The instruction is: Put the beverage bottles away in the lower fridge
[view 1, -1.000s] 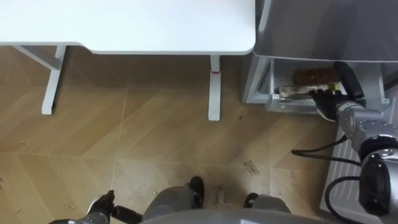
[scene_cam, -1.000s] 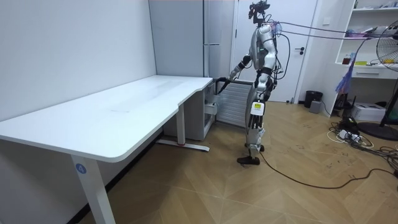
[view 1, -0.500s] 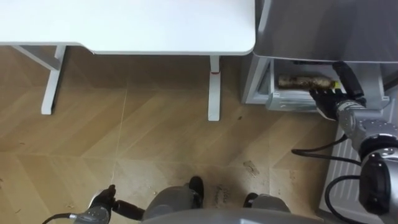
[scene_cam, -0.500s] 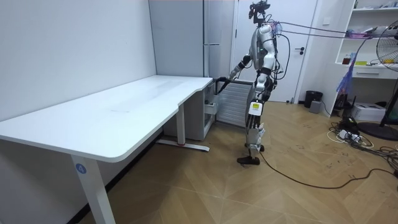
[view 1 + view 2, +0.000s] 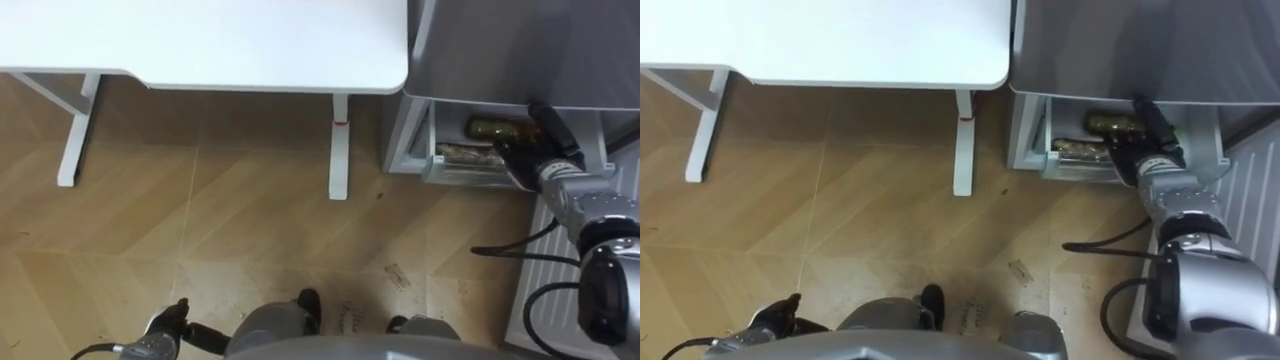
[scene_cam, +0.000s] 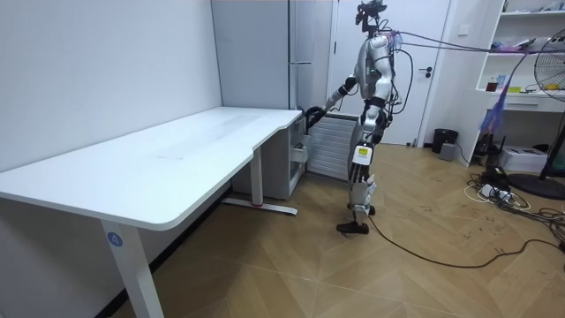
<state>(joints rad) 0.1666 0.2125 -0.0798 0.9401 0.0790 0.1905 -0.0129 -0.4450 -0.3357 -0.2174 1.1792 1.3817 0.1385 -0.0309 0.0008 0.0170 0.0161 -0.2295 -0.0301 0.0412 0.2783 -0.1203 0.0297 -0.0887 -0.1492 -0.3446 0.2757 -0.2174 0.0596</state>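
the right hand (image 5: pixel 522 165) has edged further over the front of the open lower fridge drawer (image 5: pixel 458 178), and the drinks there have shifted. a dark olive bottle (image 5: pixel 495 127) now lies on its side at the back, a paler bottle (image 5: pixel 462 152) in front, just beside the hand. i cannot tell whether it grips either one. the placing looks nearly done. the left hand (image 5: pixel 165 325) hangs low.
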